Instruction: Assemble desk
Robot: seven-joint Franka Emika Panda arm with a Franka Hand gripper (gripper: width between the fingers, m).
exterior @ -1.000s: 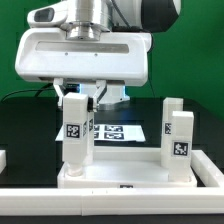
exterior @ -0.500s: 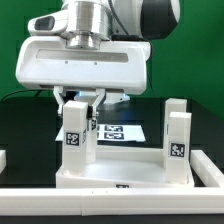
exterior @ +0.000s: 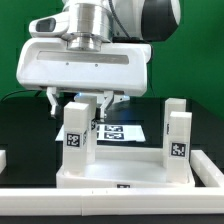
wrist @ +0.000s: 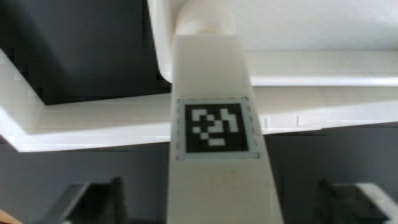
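The white desk top (exterior: pixel 120 172) lies upside down on the black table. Three square legs stand upright in its sockets: one at the exterior view's left (exterior: pixel 75 135) and two at its right (exterior: pixel 178 135), the front ones each bearing a tag. My gripper (exterior: pixel 80 104) hangs over the top of the left leg, with its fingers spread wide on either side and not touching it. In the wrist view the leg (wrist: pixel 217 95) runs up the middle between my dark fingers (wrist: pixel 93 202), with gaps on both sides, and the desk top's rim (wrist: pixel 329 95) lies beyond it.
The marker board (exterior: pixel 122 131) lies flat on the table behind the desk top. A white rail (exterior: pixel 110 205) runs along the front edge. A white piece (exterior: pixel 3 158) shows at the exterior view's left edge.
The fingers were close round the top of the left leg; now they are spread wide apart and have let it go. The leg stays upright in its socket.
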